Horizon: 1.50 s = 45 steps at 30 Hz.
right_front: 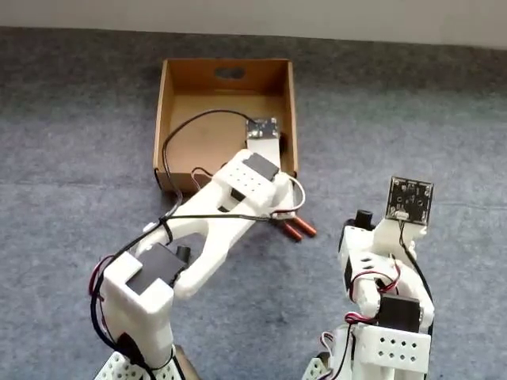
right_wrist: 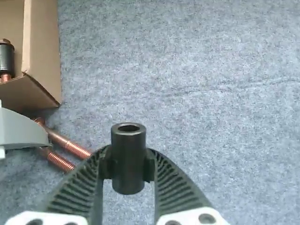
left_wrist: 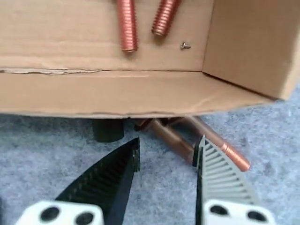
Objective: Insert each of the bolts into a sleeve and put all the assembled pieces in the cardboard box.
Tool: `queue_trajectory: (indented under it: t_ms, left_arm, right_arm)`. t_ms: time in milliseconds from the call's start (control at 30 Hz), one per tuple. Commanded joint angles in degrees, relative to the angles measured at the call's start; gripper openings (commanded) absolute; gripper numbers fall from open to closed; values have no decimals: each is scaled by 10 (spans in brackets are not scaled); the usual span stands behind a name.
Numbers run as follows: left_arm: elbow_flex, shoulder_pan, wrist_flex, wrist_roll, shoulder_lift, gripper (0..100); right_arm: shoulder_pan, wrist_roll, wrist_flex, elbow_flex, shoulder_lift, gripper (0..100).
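here, left hand point(left_wrist: 168, 149) spread, bolts point(left_wrist: 172, 138) just beyond it by the cardboard box point(left_wrist: 93, 91), right hand point(right_wrist: 127, 158) pinching a sleeve point(right_wrist: 128, 145)

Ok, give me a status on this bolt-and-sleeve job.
Done: two threaded copper bolts lie inside the brown cardboard box, at least one wearing a dark sleeve. In hand: the right hand is shut on a black cylindrical sleeve; the left hand hangs open over two loose copper bolts on the grey carpet by the box. Left: sleeve both and box them.

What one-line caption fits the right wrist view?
Right gripper holds a dark sleeve over grey carpet; two copper bolts lie beside the cardboard box.
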Motion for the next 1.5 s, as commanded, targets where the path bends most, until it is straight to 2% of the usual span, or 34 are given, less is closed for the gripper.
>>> queue_trajectory:
  t_ms: [0, 267, 1100, 1233, 1467]
  left_arm:
    - [1, -6, -18, 5, -3, 204]
    - [57, -6, -100, 5, -3, 204]
    - [58, -12, -76, 7, -11, 203]
    - [52, -15, -67, 47, -11, 203]
    - [34, -9, -19, 77, -11, 203]
  right_arm:
    - [4, -5, -10, -4, -7, 6]
    - [4, -5, -10, -4, -7, 6]
    - [5, -5, -11, -4, -7, 6]
    - [5, -5, -11, -4, -7, 6]
    - [5, -5, -11, -4, -7, 6]
